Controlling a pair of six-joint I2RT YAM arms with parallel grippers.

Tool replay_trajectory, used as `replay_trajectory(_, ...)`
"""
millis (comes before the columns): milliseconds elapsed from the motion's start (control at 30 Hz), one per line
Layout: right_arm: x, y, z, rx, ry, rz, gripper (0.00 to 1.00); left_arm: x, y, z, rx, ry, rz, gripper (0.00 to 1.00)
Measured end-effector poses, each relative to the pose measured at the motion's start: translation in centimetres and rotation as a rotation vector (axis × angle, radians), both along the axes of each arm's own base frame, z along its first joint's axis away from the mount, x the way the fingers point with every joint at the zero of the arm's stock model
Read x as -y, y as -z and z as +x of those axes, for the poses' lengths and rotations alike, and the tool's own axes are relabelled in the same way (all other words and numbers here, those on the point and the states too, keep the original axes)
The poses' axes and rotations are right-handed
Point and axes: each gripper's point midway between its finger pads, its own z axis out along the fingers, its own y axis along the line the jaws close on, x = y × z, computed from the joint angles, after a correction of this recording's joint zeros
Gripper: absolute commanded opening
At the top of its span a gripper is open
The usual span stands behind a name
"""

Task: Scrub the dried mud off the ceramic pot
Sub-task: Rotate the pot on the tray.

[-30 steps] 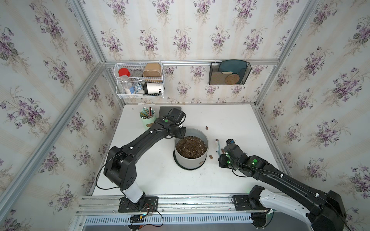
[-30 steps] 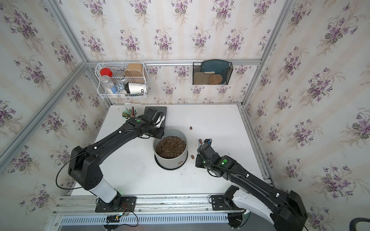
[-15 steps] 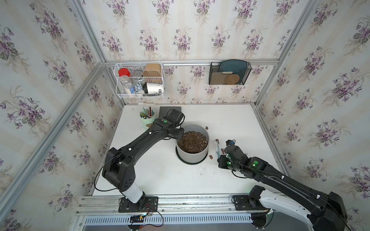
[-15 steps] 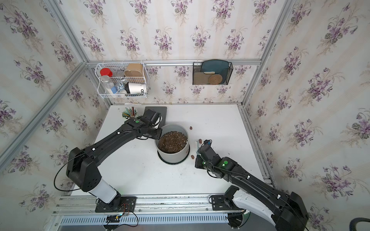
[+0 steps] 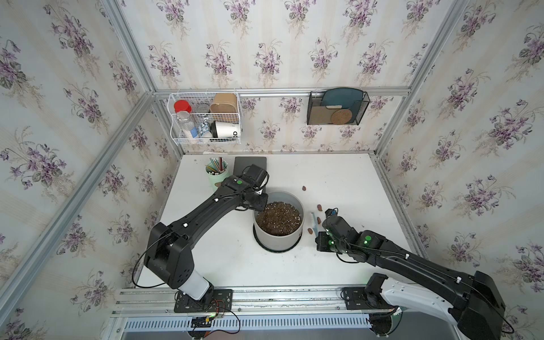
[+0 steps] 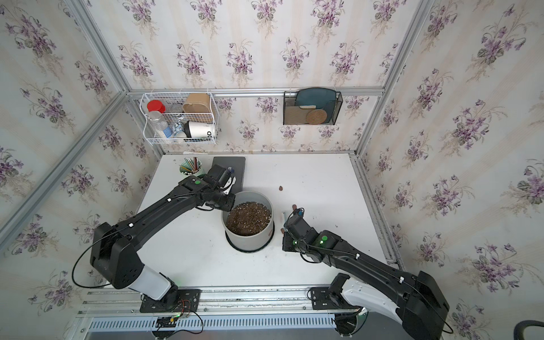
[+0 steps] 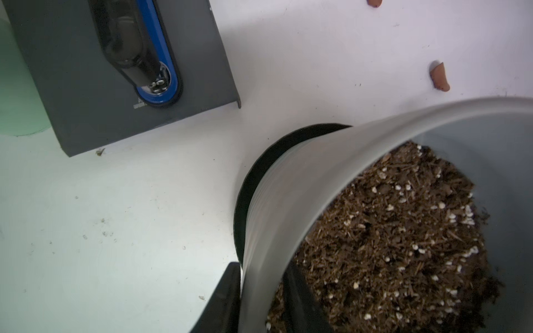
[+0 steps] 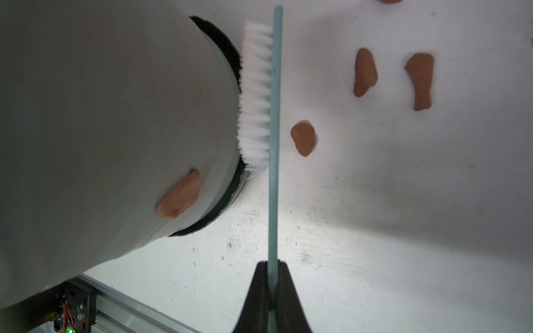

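Top views, pot: the ceramic pot (image 5: 278, 223) stands mid-desk on its dark saucer (image 5: 275, 249), filled with speckled soil (image 5: 278, 217).
Top views, arms: the left arm (image 5: 212, 212) reaches the pot's left rim. The right arm (image 5: 412, 262) holds a pale brush (image 5: 314, 223) just beside the pot's right wall.
Left wrist, fingers: the left fingers (image 7: 227, 288) straddle the rim, one outside and one inside above the soil, both close against the wall. Whether they are squeezing it, I cannot tell.
Right wrist, fingers: the right fingers (image 8: 256, 288) are clamped tight on the end of the thin brush handle. The bristles (image 8: 256, 101) touch the pot low down, by the saucer.
Right wrist, mud: one blob of dried mud (image 8: 180, 196) sticks to the wall, apart from the bristles. Loose bits (image 8: 302, 138) lie on the desk (image 8: 375, 230).
Risk: a stroke at this height would likely miss the blob. Sideways pressure could twist the handle in the fingers. If the rim hold is slack, it could also shove the pot and spill soil.
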Motion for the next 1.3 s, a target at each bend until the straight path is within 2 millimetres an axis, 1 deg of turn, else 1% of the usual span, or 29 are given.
replay_trajectory(133, 0.1, -0.1, 0.0, 0.004, 0.016, 0.010, 0.00, 0.8, -0.4, 1.1, 0.026, 0.001, -0.022, 0.36)
replay_trajectory(233, 0.1, -0.1, -0.1, 0.002, 0.021, 0.012, 0.00, 1.4, -0.7, 2.1, 0.045, 0.001, -0.037, 0.35)
replay_trajectory(333, 0.2, -0.3, -0.1, 0.003, 0.030, 0.022, 0.00, 1.7, -0.5, 2.6, 0.048, 0.023, -0.035, 0.27)
replay_trajectory(467, 0.4, -0.2, -0.2, 0.008, 0.036, 0.027, 0.00, 1.6, -0.4, 2.2, 0.041, 0.061, -0.025, 0.11)
replay_trajectory(500, 0.5, -0.1, -0.3, 0.005, 0.036, 0.024, 0.00, 1.6, -0.4, 2.1, 0.041, 0.068, -0.022, 0.08)
replay_trajectory(533, 0.6, 0.1, -0.4, 0.002, 0.036, 0.019, 0.00, 1.5, -0.4, 2.0, 0.035, 0.044, -0.026, 0.06)
replay_trajectory(567, 0.7, 0.2, -0.4, 0.000, 0.038, 0.014, 0.00, 1.0, -0.3, 2.3, 0.049, 0.005, -0.007, 0.04)
replay_trajectory(633, 0.8, 0.1, -0.4, 0.003, 0.042, 0.016, 0.00, 0.6, -0.4, 2.8, 0.067, -0.024, -0.026, 0.00)
replay_trajectory(733, 0.8, -0.2, -0.3, 0.008, 0.045, 0.017, 0.00, -0.2, -0.8, 2.3, 0.091, -0.044, -0.008, 0.00)
replay_trajectory(867, 0.4, -1.1, 0.1, 0.026, 0.045, 0.037, 0.00, -1.4, -0.8, 0.9, 0.065, -0.040, 0.025, 0.01)
replay_trajectory(933, 0.4, -1.0, 0.0, 0.021, 0.045, 0.032, 0.00, -1.9, -0.7, 0.1, 0.045, -0.031, 0.041, 0.13)
replay_trajectory(1000, 0.5, -0.3, -0.1, 0.009, 0.044, 0.019, 0.00, -1.9, -0.5, -0.3, 0.037, -0.028, 0.038, 0.22)
replay_trajectory(1067, 0.6, 0.3, -0.4, -0.005, 0.042, 0.003, 0.00, -1.6, -0.4, -0.3, 0.033, -0.037, 0.010, 0.26)
replay_trajectory(1133, 0.6, 0.9, -0.7, -0.021, 0.040, -0.006, 0.00, -1.2, -0.1, 0.0, 0.032, -0.036, 0.000, 0.27)
replay_trajectory(1233, 0.4, 1.3, -0.9, -0.037, 0.043, -0.001, 0.00, -0.7, 0.2, 0.8, 0.034, -0.037, -0.011, 0.27)
replay_trajectory(1300, 0.2, 1.5, -0.9, -0.048, 0.043, 0.002, 0.00, -0.3, 0.1, 1.4, 0.041, -0.036, -0.020, 0.24)
